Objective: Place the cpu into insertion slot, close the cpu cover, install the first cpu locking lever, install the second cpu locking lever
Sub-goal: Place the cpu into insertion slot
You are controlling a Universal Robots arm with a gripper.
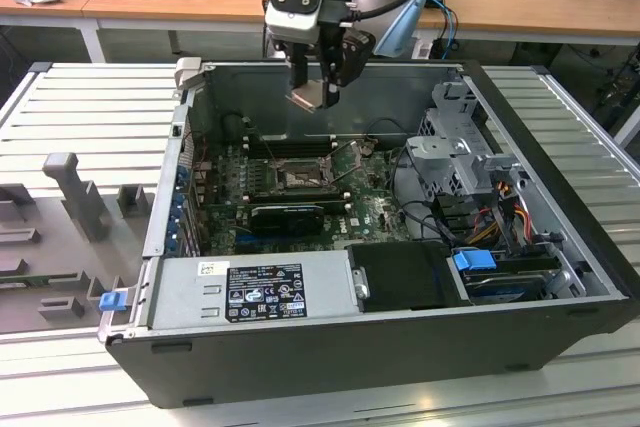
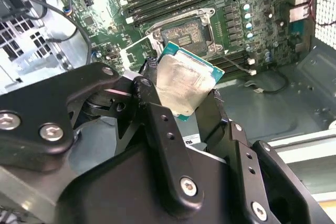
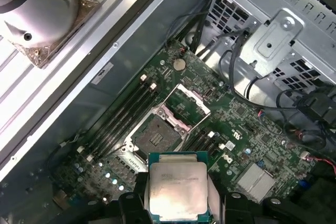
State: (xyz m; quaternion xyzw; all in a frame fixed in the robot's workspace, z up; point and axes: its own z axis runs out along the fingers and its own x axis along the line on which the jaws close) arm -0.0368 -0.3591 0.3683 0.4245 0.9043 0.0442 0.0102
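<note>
My gripper (image 1: pixel 314 85) hangs above the open computer case, shut on the cpu (image 1: pixel 307 97), a flat square chip with a pale silver face. In both wrist views the cpu (image 2: pixel 184 80) (image 3: pixel 177 184) sits between the black fingers (image 2: pixel 152 103), tilted and well above the board. The insertion slot (image 1: pixel 299 175) (image 2: pixel 184 34) (image 3: pixel 156 136) lies open below on the green board, its dark centre bare. The cpu cover (image 3: pixel 190 101) (image 2: pixel 135 51) stands swung up beside the slot. A thin wire lever (image 2: pixel 237 64) sticks out next to the slot.
Long black memory slots (image 3: pixel 123 114) flank the socket. A black card (image 1: pixel 288 215) lies in front of it. The drive cage (image 1: pixel 455 142) with cables (image 1: pixel 500 217) fills the exterior view's right. The power supply (image 1: pixel 250 289) spans the front. Case walls (image 1: pixel 175 177) ring the board.
</note>
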